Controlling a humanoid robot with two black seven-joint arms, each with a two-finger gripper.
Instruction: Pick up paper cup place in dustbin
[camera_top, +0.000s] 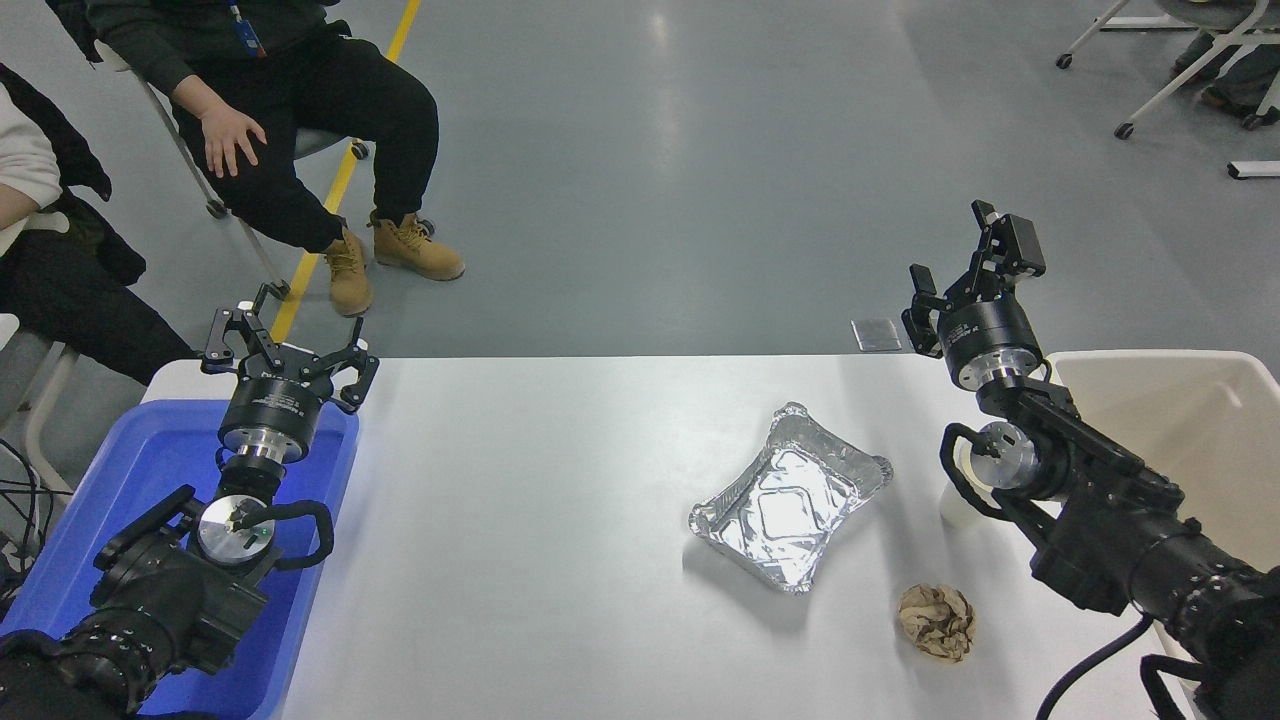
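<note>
The white paper cup (953, 506) stands on the table right of the foil tray, mostly hidden behind my right arm; only its lower left side shows. The beige dustbin (1150, 362) stands at the table's right edge. My right gripper (968, 255) is open and empty, raised over the table's far edge, well beyond the cup and just left of the dustbin's far corner. My left gripper (285, 345) is open and empty, parked at the lower left over the blue bin.
A foil tray (790, 498) lies at the table's centre right. A crumpled brown paper ball (936, 621) lies in front of it. A blue bin (120, 500) stands at the left edge. Two people sit beyond the table's far left (290, 90).
</note>
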